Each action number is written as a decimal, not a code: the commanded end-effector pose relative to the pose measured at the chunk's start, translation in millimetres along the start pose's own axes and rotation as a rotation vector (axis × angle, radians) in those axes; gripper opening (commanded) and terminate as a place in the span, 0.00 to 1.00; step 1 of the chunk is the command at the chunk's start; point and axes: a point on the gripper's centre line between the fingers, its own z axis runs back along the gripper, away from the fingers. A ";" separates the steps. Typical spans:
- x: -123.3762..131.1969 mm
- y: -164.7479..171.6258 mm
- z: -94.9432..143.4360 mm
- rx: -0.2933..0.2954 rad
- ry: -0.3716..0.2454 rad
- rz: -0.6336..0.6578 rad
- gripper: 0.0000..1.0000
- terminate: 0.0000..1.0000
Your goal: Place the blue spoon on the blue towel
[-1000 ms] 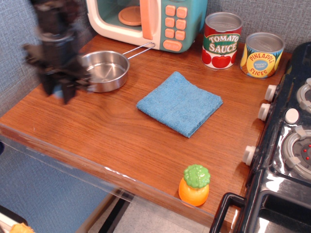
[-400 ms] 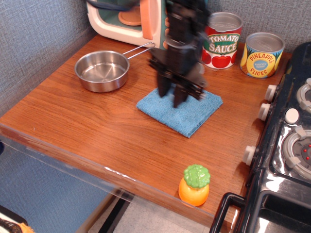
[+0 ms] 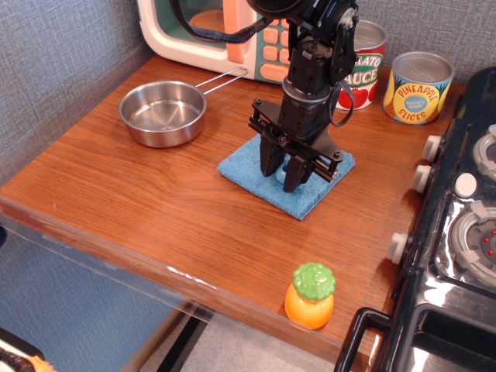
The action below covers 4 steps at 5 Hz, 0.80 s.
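Standing nearest the front edge of the wooden counter is one toy pineapple, orange with a green top, unmoved since the earlier frames. To its right the black toy stove shows three white knobs along its side.

Farther in lies the single blue towel, in the same place as before. The gripper now points down onto it. A second ago it was blurred at the left of the counter beside the pan; a moment ago it was blurred above the towel; now it is sharp and lower, fingertips at the cloth. Between the two dark fingers a small pale-blue and grey bit shows, the blue spoon, just above or on the towel. The fingers sit close on either side of it, but whether they clamp it or have let it go cannot be told from this view.

Left of the towel is one steel pan with a wire handle, where it was before. Behind stand two cans: tomato sauce, partly hidden by the arm, and pineapple slices. One toy microwave stands at the back.
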 end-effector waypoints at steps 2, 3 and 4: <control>-19.7 2.4 30.0 -0.035 -0.045 -0.002 1.00 0.00; -27.0 3.7 59.4 -0.069 -0.128 0.015 1.00 0.00; -51.9 4.3 92.8 -0.084 -0.181 0.046 1.00 0.00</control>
